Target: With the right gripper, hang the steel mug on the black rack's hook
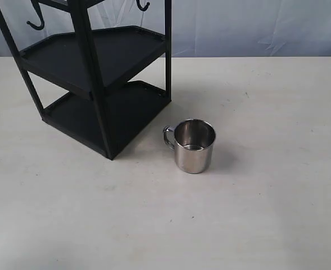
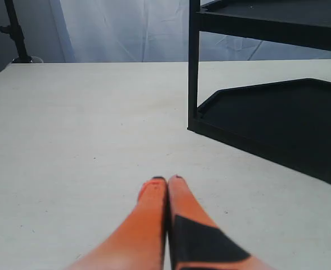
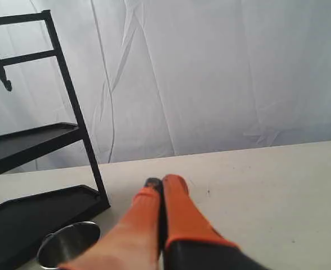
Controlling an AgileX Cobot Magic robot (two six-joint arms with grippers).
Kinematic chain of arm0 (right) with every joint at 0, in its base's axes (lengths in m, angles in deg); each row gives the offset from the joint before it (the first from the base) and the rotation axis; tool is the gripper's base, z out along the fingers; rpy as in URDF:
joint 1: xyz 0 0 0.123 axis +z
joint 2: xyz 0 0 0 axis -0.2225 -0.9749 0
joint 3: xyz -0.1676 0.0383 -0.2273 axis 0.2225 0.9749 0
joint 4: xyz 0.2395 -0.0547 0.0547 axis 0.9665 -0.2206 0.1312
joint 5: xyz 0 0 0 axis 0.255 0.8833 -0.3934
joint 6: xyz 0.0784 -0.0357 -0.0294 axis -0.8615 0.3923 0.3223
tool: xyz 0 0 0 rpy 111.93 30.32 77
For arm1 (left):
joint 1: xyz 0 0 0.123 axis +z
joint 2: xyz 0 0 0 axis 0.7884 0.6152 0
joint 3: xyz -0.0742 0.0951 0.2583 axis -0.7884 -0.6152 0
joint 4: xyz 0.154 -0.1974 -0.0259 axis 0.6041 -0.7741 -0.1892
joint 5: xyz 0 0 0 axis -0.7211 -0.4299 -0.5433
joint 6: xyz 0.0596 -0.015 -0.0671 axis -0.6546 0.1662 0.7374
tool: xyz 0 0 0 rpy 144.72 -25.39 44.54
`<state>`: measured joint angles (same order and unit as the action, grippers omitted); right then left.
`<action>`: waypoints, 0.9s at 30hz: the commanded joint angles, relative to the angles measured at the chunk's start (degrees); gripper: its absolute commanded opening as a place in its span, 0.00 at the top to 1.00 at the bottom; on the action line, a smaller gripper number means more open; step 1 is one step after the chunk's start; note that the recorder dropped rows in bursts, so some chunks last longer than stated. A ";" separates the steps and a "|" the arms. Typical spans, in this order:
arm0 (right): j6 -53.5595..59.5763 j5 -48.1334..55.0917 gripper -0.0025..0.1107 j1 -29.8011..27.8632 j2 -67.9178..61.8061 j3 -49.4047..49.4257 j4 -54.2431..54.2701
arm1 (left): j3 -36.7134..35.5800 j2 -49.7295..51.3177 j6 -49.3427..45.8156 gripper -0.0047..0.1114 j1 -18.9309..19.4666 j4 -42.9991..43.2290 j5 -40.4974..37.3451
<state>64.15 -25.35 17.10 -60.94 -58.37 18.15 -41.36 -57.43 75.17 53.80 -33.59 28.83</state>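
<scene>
Mug (image 1: 194, 145): upright on the table (image 1: 267, 197), handle facing the rack, just off its front corner at 4 o'clock.
Rack (image 1: 98, 84): black, hooks (image 1: 36, 22) up top.
Right gripper (image 3: 161, 183): fingers pressed together, holding nothing.
Left gripper (image 2: 168, 181): likewise closed, empty.

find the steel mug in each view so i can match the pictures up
Exterior view: the steel mug stands upright on the table, right of the black rack, handle toward it.
Left wrist view: not in it.
Right wrist view: only its rim shows at the bottom edge, beside the left finger.
Shared landmark: the rack's bottom shelf.
</scene>
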 commanded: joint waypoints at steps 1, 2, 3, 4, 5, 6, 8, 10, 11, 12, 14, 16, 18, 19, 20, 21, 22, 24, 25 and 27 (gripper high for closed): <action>-1.66 -9.69 0.99 -0.23 0.25 0.23 5.23 | 0.09 0.25 0.28 0.96 -0.28 0.00 0.81; -4.02 -12.48 0.99 -0.23 0.25 0.23 9.11 | 0.09 0.25 0.28 0.96 -0.28 0.00 0.81; -7.23 -15.47 0.99 -0.23 0.25 0.23 16.59 | 0.09 0.25 0.28 0.96 -0.28 0.00 0.81; -8.77 -16.56 0.99 -0.23 0.25 0.23 21.12 | 0.09 0.25 0.28 0.96 -0.28 0.00 0.81; -13.45 -20.21 0.99 -0.23 0.25 0.23 28.22 | 0.09 0.25 0.28 0.96 -0.28 0.00 0.81; -18.69 -24.47 0.99 -0.23 0.25 0.23 29.84 | 0.09 0.25 0.28 0.96 -0.28 0.00 0.81; -19.88 -32.59 0.99 -0.23 0.25 -1.09 24.74 | 0.09 0.25 0.28 0.96 -0.28 0.00 0.81; -7.17 -24.81 0.99 -0.23 -2.59 -6.35 16.72 | 0.09 0.25 0.28 0.96 -0.28 0.00 0.81; -0.06 -16.11 0.99 -0.23 -6.87 -10.03 16.42 | 0.09 0.25 0.28 0.96 -0.28 0.00 0.81; 9.12 -2.37 0.99 -0.23 -14.91 -14.65 17.41 | 0.09 0.25 0.28 0.96 -0.28 0.00 0.81; 10.82 5.92 0.99 -0.23 -25.98 -19.26 17.15 | 0.09 0.25 0.28 0.96 -0.28 0.00 0.81; 11.66 12.04 0.99 -0.23 -37.71 -25.19 16.40 | 0.09 0.25 0.28 0.96 -0.28 0.00 0.81; 14.70 18.41 0.99 -0.09 -50.59 -32.10 16.15 | 0.09 0.25 0.28 0.96 -0.28 0.00 0.81; 16.83 21.52 0.99 -0.09 -56.69 -35.80 17.03 | 0.09 0.25 0.28 0.96 -0.28 0.00 0.81; 19.41 24.20 0.99 -0.09 -62.58 -38.70 18.54 | 0.09 0.25 0.28 0.96 -0.28 0.00 0.81; 22.40 26.60 0.99 0.28 -68.03 -42.35 21.59 | 0.09 0.25 0.28 0.96 -0.28 0.00 0.81; 25.30 28.14 0.99 0.63 -72.07 -45.15 23.67 | 0.09 0.25 0.28 0.96 -0.28 0.00 0.81; 32.71 31.77 0.98 2.75 -81.78 -51.66 29.38 | 0.09 0.25 0.28 0.96 -0.28 0.00 0.81; 34.87 33.00 0.98 3.70 -84.07 -54.71 31.22 | 0.09 0.25 0.28 0.96 -0.28 0.00 0.81; 36.71 35.89 0.89 6.04 -91.43 -60.31 31.39 | 0.09 0.25 0.28 0.96 -0.28 0.00 0.81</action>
<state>96.06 6.41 20.55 -144.38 -112.37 47.13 -41.36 -57.43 75.17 53.80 -33.59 28.83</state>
